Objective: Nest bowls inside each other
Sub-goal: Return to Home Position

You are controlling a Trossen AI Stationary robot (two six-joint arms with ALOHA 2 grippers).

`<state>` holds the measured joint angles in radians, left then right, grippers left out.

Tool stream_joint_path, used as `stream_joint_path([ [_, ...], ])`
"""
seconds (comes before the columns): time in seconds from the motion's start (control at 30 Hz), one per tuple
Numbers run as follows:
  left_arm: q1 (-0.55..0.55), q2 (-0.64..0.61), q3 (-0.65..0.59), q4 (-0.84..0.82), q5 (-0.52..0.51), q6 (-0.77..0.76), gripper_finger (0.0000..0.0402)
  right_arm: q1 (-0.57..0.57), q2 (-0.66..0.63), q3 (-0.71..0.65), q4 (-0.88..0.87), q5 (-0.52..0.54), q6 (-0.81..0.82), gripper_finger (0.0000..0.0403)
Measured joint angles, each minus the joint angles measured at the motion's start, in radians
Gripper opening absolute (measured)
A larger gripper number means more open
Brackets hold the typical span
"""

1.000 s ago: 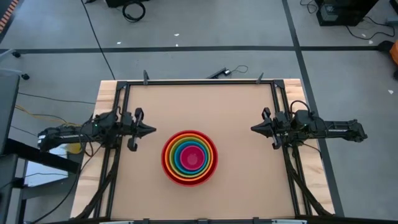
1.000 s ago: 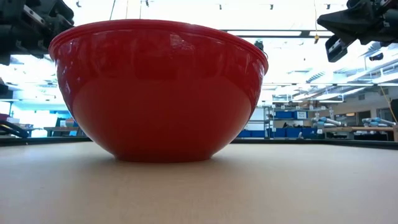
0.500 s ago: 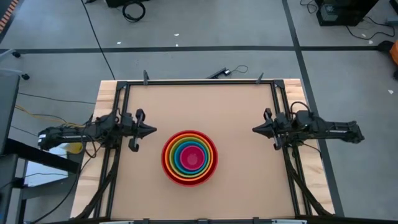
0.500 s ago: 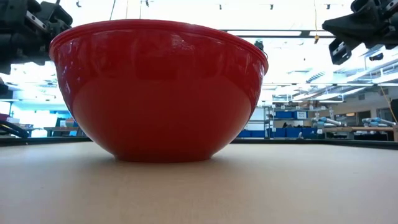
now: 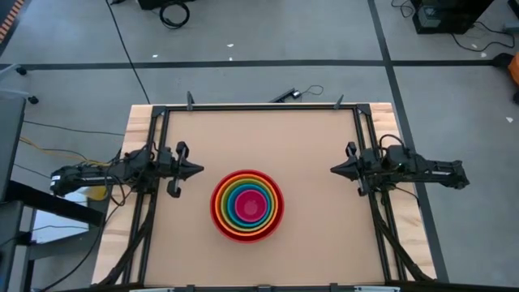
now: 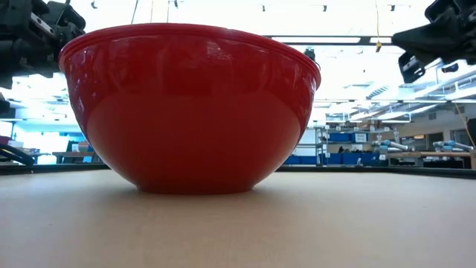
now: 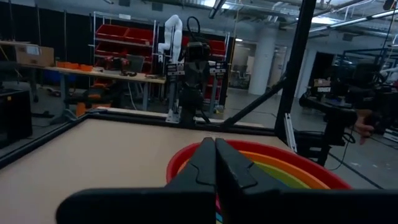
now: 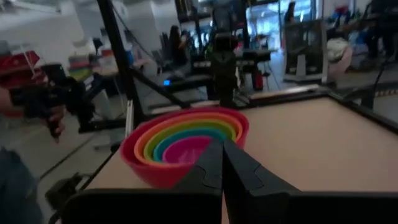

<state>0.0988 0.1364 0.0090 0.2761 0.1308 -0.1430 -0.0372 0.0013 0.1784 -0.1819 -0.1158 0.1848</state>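
The bowls (image 5: 247, 204) sit nested in one stack at the middle of the table, toward its near edge: red outermost, then orange, lime green and blue, with magenta pink in the centre. The red bowl (image 6: 190, 112) rests by its base on the tabletop. My left gripper (image 5: 199, 170) hovers shut beside the stack, toward the table's left edge and above rim height, pointing at it (image 7: 215, 142). My right gripper (image 5: 332, 169) hovers shut farther off toward the right edge, facing the stack (image 8: 222, 143). Neither touches a bowl.
A black metal frame (image 5: 263, 106) runs along the table's far, left and right edges. Bare tabletop (image 5: 268, 138) lies all around the stack. A person's hand (image 7: 364, 124) shows beyond the table in the left wrist view.
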Motion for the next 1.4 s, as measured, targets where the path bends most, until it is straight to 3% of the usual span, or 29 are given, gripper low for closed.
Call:
stream_joint_path([
  [0.2,-0.021,0.001,0.0,-0.02,0.001,0.0,0.0,0.0,0.001,-0.163,0.284,-0.04,0.084,0.0005],
  [0.57,-0.037,0.001,-0.001,-0.025,0.001,0.024,0.0,0.0,0.0,-0.166,0.257,-0.082,0.077,0.0005],
  [0.77,-0.037,0.001,-0.001,-0.047,0.001,0.071,0.0,0.0,0.001,-0.166,0.239,0.016,0.073,0.001],
  [1.4,-0.037,0.001,-0.002,-0.092,0.001,0.053,0.0,0.001,0.053,-0.166,0.194,0.046,0.076,0.002],
])
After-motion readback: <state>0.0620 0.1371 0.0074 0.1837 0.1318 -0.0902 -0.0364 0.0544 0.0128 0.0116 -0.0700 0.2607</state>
